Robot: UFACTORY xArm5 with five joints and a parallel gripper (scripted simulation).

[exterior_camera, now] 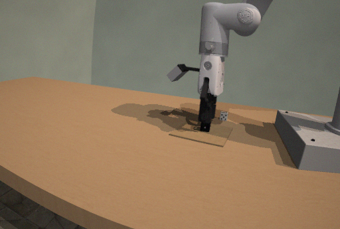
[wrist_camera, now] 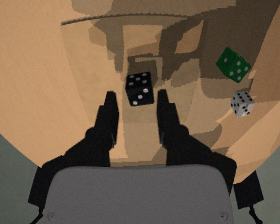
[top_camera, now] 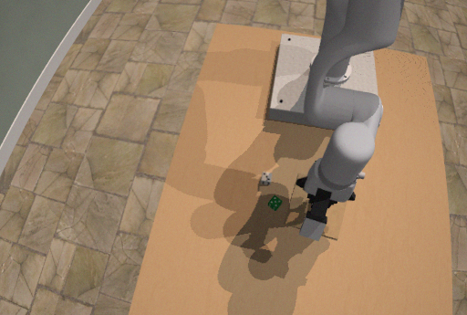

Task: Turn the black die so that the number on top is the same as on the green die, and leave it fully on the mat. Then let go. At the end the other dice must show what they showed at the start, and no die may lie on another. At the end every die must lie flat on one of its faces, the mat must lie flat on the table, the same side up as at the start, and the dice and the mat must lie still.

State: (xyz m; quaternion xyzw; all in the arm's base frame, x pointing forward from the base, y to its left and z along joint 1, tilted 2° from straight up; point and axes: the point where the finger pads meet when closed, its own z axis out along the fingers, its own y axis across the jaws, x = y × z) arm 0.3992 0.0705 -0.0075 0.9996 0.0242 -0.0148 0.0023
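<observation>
The black die (wrist_camera: 139,89) (exterior_camera: 206,129) rests on the thin tan mat (top_camera: 337,219) (exterior_camera: 216,139) (wrist_camera: 92,75). In the wrist view it shows a face with three bright pips, seemingly the top, and a dimmer side face with several pips. My gripper (wrist_camera: 137,101) (exterior_camera: 205,123) is partly open around the die, low over the mat, with a gap on each side. The green die (top_camera: 275,203) (wrist_camera: 233,65) lies on the table beside the mat and shows several pips; its exact top number is hard to read. It is hidden in the exterior view.
A white die (top_camera: 265,179) (exterior_camera: 224,116) (wrist_camera: 242,104) lies on the table near the green die, on the robot-base side. The robot's pale base plate (top_camera: 292,73) (exterior_camera: 319,152) stands farther back. Arm shadows cover much of the mat and the green die.
</observation>
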